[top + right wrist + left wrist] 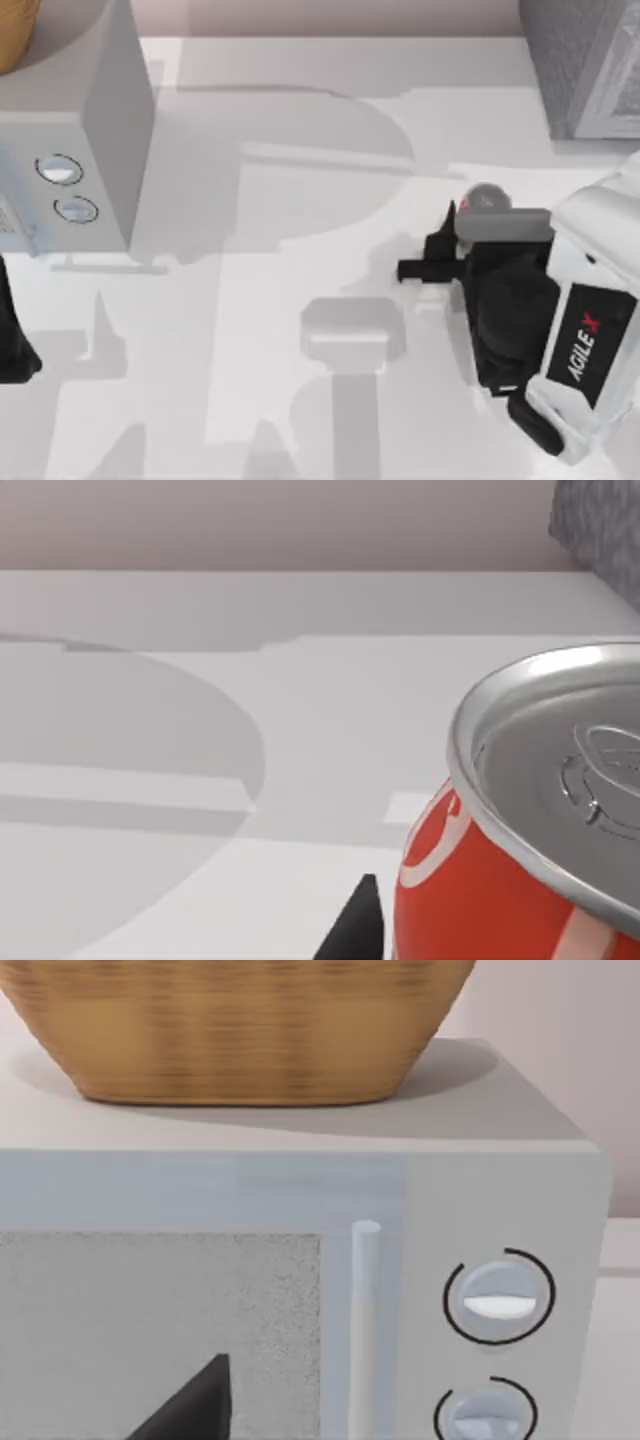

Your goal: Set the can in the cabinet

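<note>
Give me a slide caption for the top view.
Right gripper beside the can on the white table; left arm parked at the left edge.

Open white table stretches across the middle, offering clear passage between a microwave-like cabinet at the far left, topped by a wicker basket, and a grey box at the far right; the can stands right of centre
</note>
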